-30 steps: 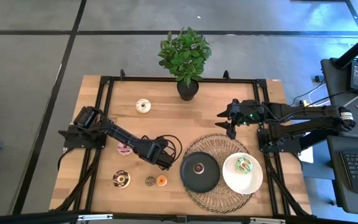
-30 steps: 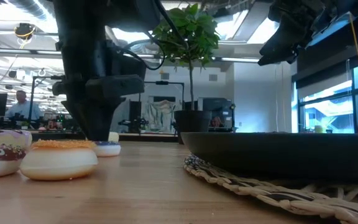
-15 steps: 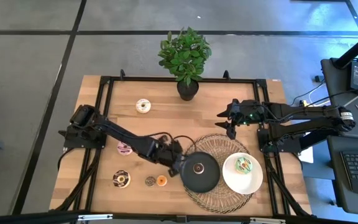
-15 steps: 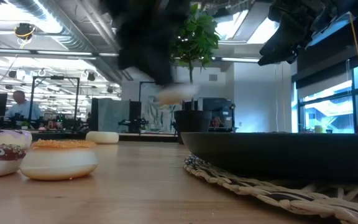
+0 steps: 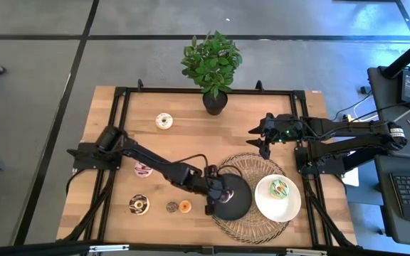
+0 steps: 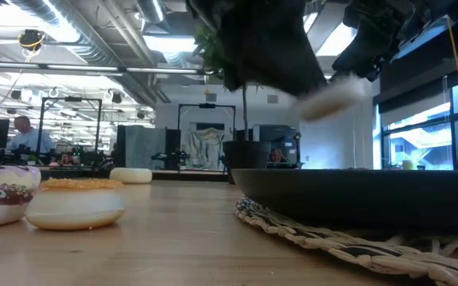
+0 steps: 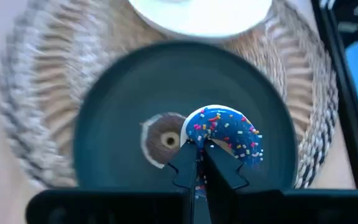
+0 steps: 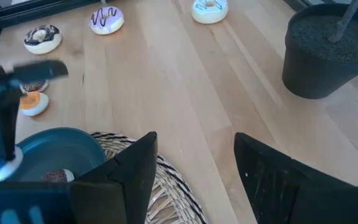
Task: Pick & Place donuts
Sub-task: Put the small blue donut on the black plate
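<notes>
Your left gripper (image 7: 199, 149) pinches a blue-iced mini donut (image 7: 225, 134) with sprinkles, held just above the black plate (image 7: 104, 118); a brown mini donut (image 7: 162, 140) lies on that plate right beside the fingertips. Farther out, your right gripper (image 8: 194, 152) hangs with fingers spread, over the table (image 8: 185, 74) beyond the woven mat (image 7: 36, 99)
</notes>
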Available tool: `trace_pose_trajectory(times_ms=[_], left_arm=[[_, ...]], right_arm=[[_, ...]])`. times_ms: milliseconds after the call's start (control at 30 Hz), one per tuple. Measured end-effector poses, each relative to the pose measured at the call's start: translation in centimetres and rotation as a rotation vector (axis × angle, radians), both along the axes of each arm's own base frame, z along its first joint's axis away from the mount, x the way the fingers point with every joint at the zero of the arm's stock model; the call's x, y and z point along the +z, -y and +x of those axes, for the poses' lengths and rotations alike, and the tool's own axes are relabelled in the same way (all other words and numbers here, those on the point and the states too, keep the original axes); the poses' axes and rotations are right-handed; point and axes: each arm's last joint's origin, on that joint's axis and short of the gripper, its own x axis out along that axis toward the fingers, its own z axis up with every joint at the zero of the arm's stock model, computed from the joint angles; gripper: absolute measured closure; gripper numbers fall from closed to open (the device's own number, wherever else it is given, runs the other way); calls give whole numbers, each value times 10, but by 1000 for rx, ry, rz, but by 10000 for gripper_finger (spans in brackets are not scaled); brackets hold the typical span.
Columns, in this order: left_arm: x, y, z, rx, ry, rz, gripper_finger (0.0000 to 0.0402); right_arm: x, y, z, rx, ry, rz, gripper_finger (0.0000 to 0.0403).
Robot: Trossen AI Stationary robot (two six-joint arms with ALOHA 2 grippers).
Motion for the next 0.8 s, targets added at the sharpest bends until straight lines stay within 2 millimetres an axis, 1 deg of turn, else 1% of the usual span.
trace_pose_trajectory(times_ms=[133, 233, 300, 367, 433, 600, 667, 800], left_arm=[[-10, 5, 10, -42, -18, 8, 389], [-7, 7, 18, -62, 11, 26, 389], [-3, 8, 24, -62, 47, 68, 389], [-3, 6, 31, -59, 75, 106, 389], [-8, 2, 38, -59, 75, 118, 389], [-31, -8, 52, -76, 21, 91, 389], [-32, -10, 55, -84, 20, 76, 389], [-27, -8, 58, -108, 39, 64, 389]], right_arm=[[0, 0, 0, 0, 0, 1, 189], [0, 0, 0, -1, 1, 2, 189], [0, 0, 0, -1, 2, 2, 189], [0, 0, 0, -2, 3, 2, 189], [0, 0, 0, -2, 2, 2, 189], [0, 0, 0, -2, 3, 3, 189], [0, 0, 0, -4, 4, 5, 189], [0, 0, 0, -4, 2, 5, 189]])
